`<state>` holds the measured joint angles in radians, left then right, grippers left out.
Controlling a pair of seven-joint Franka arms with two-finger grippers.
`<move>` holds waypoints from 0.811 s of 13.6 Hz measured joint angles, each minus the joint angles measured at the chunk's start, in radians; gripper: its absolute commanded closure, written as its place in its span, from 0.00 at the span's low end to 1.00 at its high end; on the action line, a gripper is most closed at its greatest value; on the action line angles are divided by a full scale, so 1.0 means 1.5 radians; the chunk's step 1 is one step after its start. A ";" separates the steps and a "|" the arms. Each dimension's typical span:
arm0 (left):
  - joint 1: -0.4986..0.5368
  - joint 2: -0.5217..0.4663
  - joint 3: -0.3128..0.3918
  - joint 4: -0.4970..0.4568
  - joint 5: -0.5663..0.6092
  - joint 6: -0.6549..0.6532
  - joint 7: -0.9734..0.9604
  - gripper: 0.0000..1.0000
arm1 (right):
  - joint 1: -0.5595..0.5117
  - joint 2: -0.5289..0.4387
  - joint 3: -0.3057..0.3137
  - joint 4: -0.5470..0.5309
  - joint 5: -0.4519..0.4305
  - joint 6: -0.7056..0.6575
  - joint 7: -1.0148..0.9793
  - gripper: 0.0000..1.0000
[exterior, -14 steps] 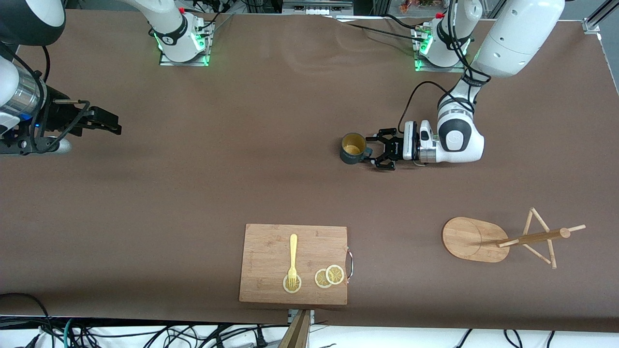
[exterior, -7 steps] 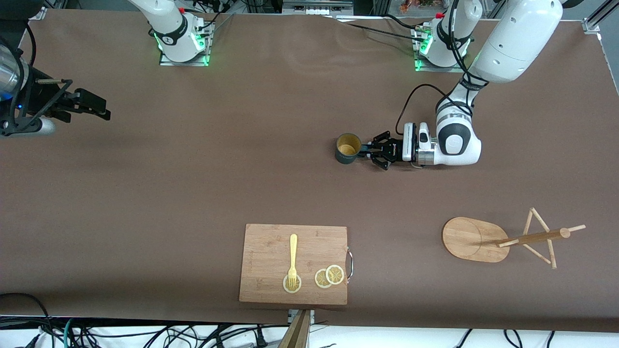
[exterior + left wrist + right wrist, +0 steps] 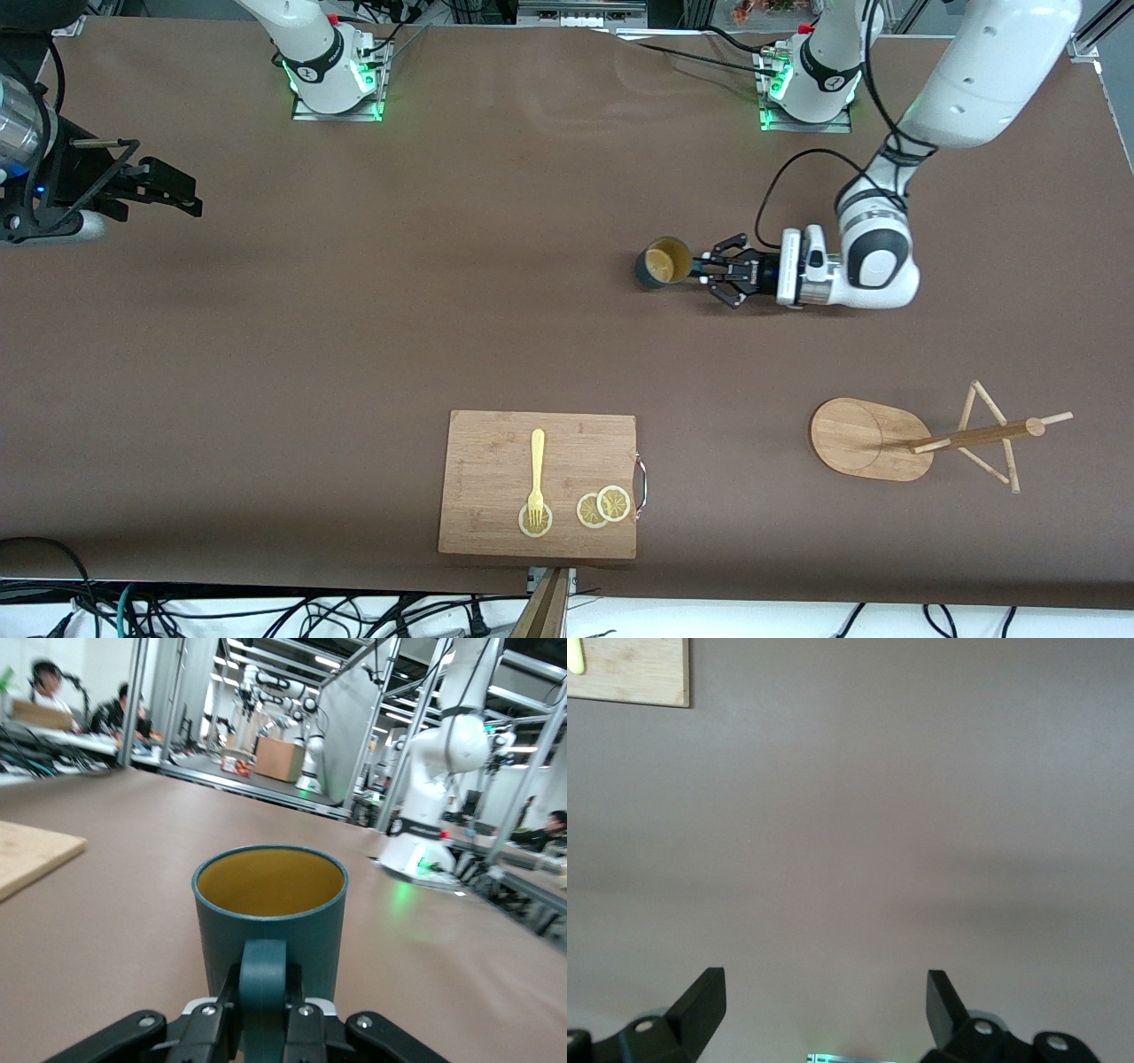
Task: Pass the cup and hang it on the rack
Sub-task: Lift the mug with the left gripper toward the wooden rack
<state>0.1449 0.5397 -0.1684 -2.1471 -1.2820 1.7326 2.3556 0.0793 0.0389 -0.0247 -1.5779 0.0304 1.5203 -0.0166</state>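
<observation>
Toward the left arm's end of the table, roughly midway between the robots' bases and the front camera, the cup [image 3: 664, 263] sits pinched by its loop handle [image 3: 263, 992] in the left gripper [image 3: 719, 268]. It looks upright or nearly so, its mustard-yellow inside facing up; I cannot tell whether its bottom rests on the table [image 3: 354, 337] or hangs just above it. In the left wrist view the jaws are drawn tight against either side of the handle, with the teal wall straight ahead.

By its looks the cup is a small, rigid, fairly light mug, probably glazed ceramic or hard plastic, so it will not deform, but it could chip if knocked. Its smooth handle is narrow, and a hold there lets the body swing or twist about the fingers, so it calls for a firm pinch and gentle turns. Holding the handle also covers part of the loop a peg must enter, which will need care.

Closer to the front camera and nearer the left arm's end, the rack [image 3: 921, 439] stands well apart from the cup. Nearer the middle of the table's front edge lies a bamboo cutting board [image 3: 496, 461] with a yellow fork [image 3: 536, 474] and lemon slices [image 3: 602, 507].

At the right arm's end, the right gripper [image 3: 168, 190] waits over bare table, its fingers [image 3: 700, 1001] spread wide and empty.
</observation>
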 measured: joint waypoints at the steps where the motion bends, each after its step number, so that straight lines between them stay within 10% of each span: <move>1: 0.030 -0.030 0.001 0.001 0.046 -0.023 -0.055 1.00 | 0.000 0.000 0.000 0.000 -0.002 0.000 -0.002 0.00; 11: 0.281 -0.105 0.009 0.072 0.158 -0.154 -0.576 1.00 | -0.001 0.003 0.001 0.024 -0.010 0.003 -0.006 0.00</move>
<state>0.5663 0.3819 -0.1556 -2.0392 -1.0444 1.5018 1.4918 0.0785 0.0438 -0.0231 -1.5422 0.0158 1.5242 -0.0249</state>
